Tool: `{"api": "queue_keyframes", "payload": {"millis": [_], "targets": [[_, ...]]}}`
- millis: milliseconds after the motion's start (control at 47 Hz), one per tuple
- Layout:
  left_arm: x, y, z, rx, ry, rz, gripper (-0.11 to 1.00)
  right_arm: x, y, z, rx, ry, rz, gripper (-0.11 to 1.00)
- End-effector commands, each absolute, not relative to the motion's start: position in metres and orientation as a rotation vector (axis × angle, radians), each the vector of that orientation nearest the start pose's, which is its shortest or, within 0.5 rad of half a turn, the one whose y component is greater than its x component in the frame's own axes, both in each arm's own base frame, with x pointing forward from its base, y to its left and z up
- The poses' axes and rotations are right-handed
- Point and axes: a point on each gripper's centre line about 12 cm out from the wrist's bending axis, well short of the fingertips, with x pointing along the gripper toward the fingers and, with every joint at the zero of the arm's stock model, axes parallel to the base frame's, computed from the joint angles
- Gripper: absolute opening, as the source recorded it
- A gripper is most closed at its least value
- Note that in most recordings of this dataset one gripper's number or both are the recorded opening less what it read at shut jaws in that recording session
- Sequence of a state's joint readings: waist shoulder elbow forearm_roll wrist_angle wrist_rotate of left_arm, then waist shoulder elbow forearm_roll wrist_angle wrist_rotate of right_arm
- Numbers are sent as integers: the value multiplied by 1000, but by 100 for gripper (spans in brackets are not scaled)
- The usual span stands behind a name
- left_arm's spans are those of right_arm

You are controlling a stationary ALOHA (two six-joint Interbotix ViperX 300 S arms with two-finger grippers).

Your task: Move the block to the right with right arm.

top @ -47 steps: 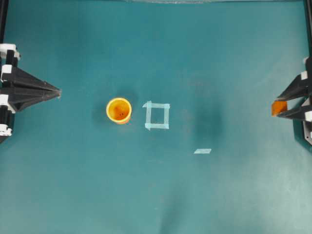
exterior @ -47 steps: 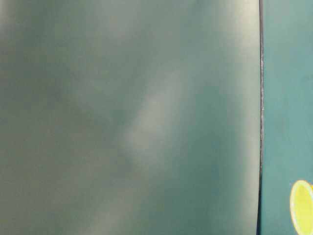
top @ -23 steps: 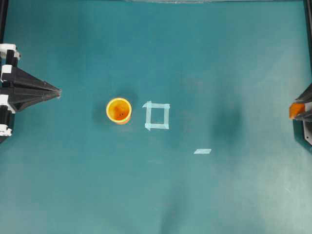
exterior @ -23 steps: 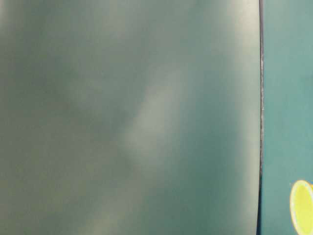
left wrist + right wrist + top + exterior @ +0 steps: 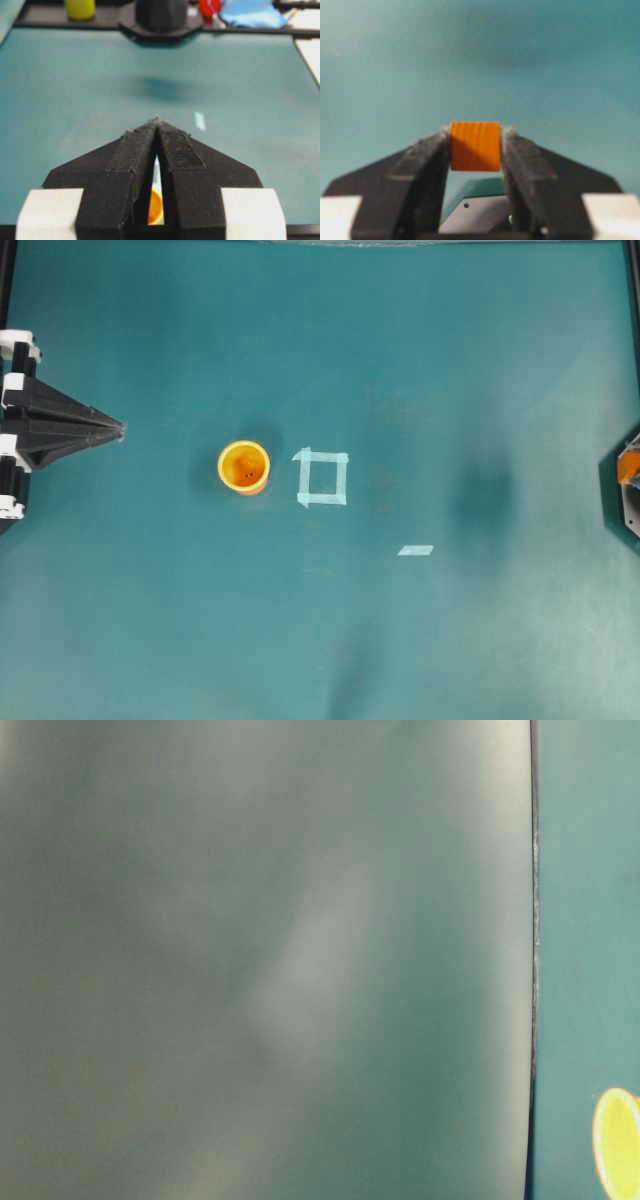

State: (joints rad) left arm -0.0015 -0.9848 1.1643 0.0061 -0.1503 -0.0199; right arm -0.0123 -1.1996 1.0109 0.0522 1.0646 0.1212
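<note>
**Block clamped in the right claw at the table's right edge**

Overhead: the teal table point(image 5: 420, 360) carries a yellow-orange cup point(image 5: 244, 467) left of centre, upright, its mouth facing the camera. Just beside it, to the right, lies a square outline of pale tape point(image 5: 322, 478), and lower right of that a short tape strip point(image 5: 415, 550), well apart from the cup. The left claw point(image 5: 112, 428) lies level at the left edge, its two black fingers pressed together to a point aimed at the cup. At the far right edge only a sliver of the block point(image 5: 628, 468) shows, orange, against black arm parts.

Table-level: nearly all is a blurred grey-green surface; the cup point(image 5: 617, 1142) peeks in at the lower right.

Left wrist: the left claw point(image 5: 157, 121) is clenched on nothing, tips meeting, and a bit of the cup point(image 5: 156, 207) shows through the slit behind them.

Right wrist: the right claw point(image 5: 475, 137) grasps the block point(image 5: 475, 146) between its fingertips, with the table behind it.
</note>
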Motion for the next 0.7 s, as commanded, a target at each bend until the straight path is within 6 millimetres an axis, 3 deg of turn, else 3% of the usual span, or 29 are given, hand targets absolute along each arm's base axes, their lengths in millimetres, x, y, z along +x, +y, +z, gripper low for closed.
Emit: {"api": "queue_keyframes", "payload": {"millis": [0, 681], "targets": [[199, -1, 296, -12, 5, -4, 0, 112, 4, 259, 164, 874, -33, 40], [199, 0, 295, -14, 6, -3, 0, 109, 4, 256, 164, 867, -33, 40]]}}
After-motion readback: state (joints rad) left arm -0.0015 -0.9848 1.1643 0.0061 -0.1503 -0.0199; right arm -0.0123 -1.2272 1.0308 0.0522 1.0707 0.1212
